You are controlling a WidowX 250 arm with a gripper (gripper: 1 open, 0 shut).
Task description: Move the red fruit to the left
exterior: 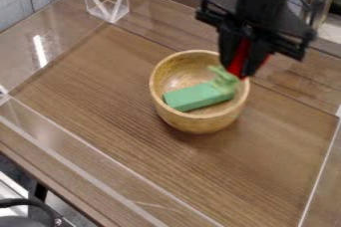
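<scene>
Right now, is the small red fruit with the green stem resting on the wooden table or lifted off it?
Lifted: the red fruit hangs in the gripper above the wooden bowl's rim.

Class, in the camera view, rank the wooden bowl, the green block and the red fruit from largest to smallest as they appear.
1. wooden bowl, clearly largest.
2. green block, lying inside the bowl.
3. red fruit, smallest, though the gripper holding it hides part of it, and it is raised above the bowl, so its look is less sure.

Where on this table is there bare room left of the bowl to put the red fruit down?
Bare wood runs from the wooden bowl to the clear wall at left, and along the near edge. It is crowded at the bowl: the green block fills it, and the gripper holds the red fruit above its rim.
</scene>
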